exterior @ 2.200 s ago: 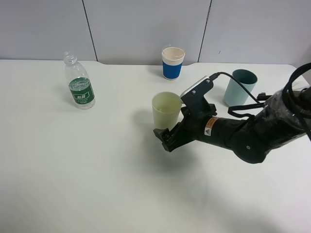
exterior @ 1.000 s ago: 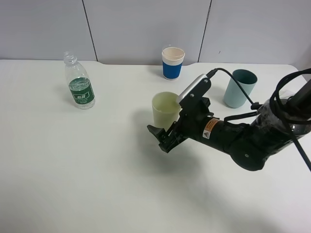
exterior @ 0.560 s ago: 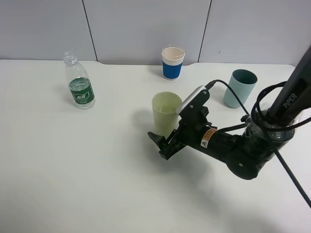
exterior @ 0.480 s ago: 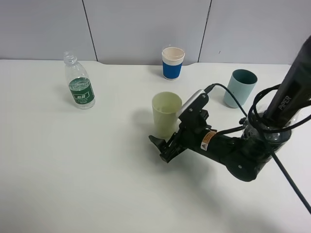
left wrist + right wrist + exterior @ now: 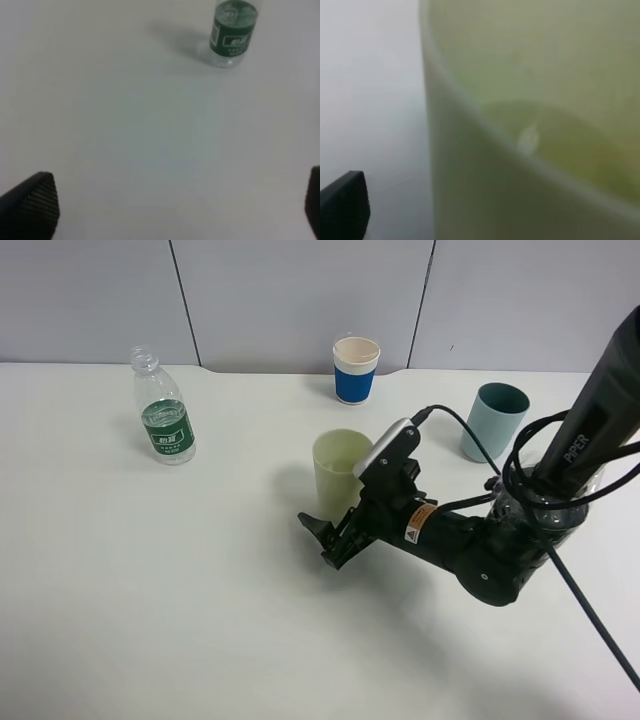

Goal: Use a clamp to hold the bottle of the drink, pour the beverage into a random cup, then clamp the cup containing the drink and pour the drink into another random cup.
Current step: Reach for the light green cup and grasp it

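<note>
Over the last two seconds the right tool point(image 5: 318, 540) has shifted slightly to the left, and its arm point(image 5: 480, 545) has swung in from the right. The cups and bottle have stayed put. Its jaws are spread wide and grip nothing. The yellow-green cup point(image 5: 341, 468) stands upright just behind it, filling the right wrist view. The left tool point(image 5: 172, 205) is also released, over bare surface, with the bottle point(image 5: 163, 420) standing apart ahead of it. A blue-banded cup point(image 5: 356, 370) and a teal cup point(image 5: 493, 420) stand farther back.
</note>
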`<state>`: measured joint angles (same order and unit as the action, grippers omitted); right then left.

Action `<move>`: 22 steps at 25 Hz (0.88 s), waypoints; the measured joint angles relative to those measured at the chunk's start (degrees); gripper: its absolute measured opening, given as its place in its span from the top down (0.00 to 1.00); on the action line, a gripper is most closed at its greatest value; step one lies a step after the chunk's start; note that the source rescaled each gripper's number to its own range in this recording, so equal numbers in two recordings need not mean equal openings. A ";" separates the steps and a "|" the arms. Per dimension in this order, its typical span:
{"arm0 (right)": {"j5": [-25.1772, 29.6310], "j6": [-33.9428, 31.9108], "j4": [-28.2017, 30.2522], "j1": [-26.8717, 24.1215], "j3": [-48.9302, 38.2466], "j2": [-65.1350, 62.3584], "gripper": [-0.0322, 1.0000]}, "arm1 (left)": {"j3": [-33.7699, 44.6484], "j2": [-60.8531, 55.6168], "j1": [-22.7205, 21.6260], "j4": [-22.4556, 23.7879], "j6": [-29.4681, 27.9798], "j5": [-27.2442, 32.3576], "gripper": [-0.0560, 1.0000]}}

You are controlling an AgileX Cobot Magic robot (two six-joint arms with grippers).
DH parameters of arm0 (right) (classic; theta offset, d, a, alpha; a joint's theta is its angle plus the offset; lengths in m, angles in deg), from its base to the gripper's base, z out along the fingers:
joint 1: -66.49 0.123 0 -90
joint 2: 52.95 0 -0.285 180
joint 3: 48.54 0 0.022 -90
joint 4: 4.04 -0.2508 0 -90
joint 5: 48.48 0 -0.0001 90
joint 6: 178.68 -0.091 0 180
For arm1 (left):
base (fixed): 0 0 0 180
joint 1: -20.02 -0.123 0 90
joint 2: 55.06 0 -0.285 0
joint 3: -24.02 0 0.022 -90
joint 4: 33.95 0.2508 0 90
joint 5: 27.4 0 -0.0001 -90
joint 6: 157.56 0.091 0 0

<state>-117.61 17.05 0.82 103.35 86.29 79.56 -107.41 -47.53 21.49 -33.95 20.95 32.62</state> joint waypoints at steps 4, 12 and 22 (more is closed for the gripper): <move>0.00 1.68 0.07 0.00 0.83 0.00 0.05 | 0.00 0.00 0.00 0.00 0.00 0.00 0.00; 0.05 2.53 0.26 0.00 2.12 1.07 0.06 | 0.00 0.00 0.00 0.00 0.00 0.00 0.00; 0.05 2.53 0.40 0.00 2.33 1.23 0.11 | 0.00 0.00 0.00 0.00 0.00 0.00 0.00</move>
<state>-117.56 19.58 1.22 103.35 88.62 80.80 -107.41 -47.53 21.49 -33.95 20.95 32.62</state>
